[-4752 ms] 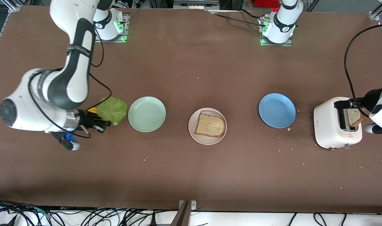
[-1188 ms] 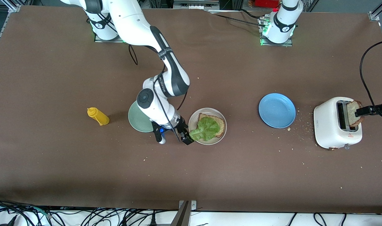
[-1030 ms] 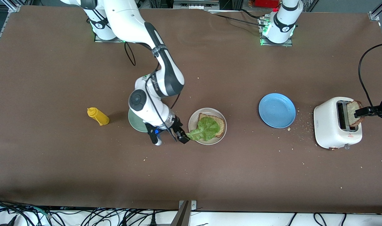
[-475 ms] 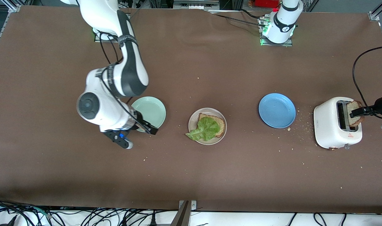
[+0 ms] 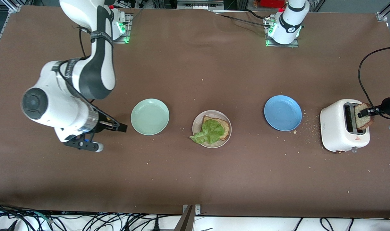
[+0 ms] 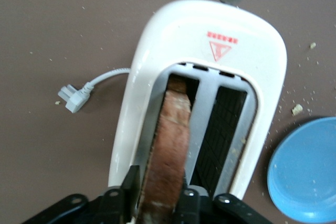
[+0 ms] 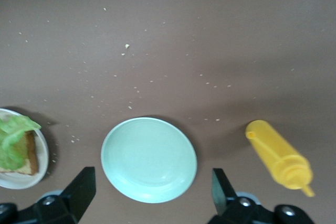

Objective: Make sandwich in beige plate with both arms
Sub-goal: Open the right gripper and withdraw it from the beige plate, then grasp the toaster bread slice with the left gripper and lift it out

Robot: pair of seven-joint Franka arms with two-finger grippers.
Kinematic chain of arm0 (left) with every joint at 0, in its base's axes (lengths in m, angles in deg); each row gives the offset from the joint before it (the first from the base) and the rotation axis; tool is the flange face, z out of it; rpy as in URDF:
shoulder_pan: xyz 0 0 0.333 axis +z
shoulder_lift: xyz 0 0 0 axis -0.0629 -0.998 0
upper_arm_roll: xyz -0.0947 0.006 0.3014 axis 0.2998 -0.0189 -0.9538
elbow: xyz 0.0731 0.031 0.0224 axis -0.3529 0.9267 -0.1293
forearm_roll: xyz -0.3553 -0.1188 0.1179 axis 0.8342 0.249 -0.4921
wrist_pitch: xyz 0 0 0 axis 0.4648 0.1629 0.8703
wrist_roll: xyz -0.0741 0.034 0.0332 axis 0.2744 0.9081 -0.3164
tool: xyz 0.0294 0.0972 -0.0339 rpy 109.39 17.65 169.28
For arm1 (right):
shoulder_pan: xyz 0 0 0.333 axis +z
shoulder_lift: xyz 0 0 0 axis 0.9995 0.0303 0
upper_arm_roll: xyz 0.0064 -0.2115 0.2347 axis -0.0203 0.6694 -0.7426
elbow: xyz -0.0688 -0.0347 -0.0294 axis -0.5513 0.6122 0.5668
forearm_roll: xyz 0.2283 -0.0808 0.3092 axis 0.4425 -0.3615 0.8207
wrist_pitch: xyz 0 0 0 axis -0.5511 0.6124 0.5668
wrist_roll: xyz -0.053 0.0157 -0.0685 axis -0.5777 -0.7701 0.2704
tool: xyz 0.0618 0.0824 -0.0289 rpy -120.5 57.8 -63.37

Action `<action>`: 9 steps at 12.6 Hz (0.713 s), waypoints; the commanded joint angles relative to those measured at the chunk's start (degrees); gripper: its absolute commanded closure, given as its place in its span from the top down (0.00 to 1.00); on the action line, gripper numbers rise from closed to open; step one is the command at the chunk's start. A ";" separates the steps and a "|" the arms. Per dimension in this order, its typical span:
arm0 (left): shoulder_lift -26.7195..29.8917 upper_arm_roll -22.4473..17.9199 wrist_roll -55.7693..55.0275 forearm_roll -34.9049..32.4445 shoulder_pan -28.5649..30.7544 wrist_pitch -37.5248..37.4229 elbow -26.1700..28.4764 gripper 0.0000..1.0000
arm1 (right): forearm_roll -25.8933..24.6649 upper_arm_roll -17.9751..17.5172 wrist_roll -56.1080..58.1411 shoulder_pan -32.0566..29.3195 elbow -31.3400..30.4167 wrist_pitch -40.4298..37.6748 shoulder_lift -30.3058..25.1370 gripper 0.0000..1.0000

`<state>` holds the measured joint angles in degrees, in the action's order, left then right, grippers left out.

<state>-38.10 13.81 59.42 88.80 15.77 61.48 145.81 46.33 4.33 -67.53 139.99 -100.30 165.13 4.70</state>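
Brown tabletop, scattered with crumbs, seen from my remote station. At its middle I see the beige plate [image 5: 226, 138] carrying one bread slice [image 5: 223, 126] with the lettuce leaf [image 5: 209, 132] lying on it, the leaf's tip hanging over the plate's rim toward the right arm's end of the table. Just beside it on that side sits the mint-green plate [image 5: 150, 116]; the blue plate [image 5: 283, 112] lies toward the left arm's end, and near that the white toaster [image 5: 336, 130]. The right gripper [image 5: 120, 128] hangs over bare table just beside the mint-green plate, its fingers [image 7: 80, 188] spread wide with nothing between them. In the right wrist view I also find a yellow squeeze bottle [image 7: 281, 158] lying on the table near the mint-green plate. The left gripper [image 6: 157, 196] is over the toaster, its fingers pinching the second bread slice [image 6: 169, 150], which stands upright with its lower end inside one slot.
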 commanded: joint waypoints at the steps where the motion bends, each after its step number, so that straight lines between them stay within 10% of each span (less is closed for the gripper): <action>1: -1.00 0.43 1.91 -2.32 0.49 -4.50 -4.83 0.00 | -0.96 2.36 6.04 0.83 -1.44 -1.57 -0.95 1.00; 9: -0.92 0.70 1.74 -3.30 -0.30 -22.57 -22.56 0.00 | -0.08 3.68 10.26 -2.05 -1.35 -1.31 -0.86 1.00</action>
<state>-38.18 14.26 60.55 86.00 15.54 46.08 130.76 46.27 7.69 -60.14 139.49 -101.04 164.24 4.69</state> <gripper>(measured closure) 0.921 0.000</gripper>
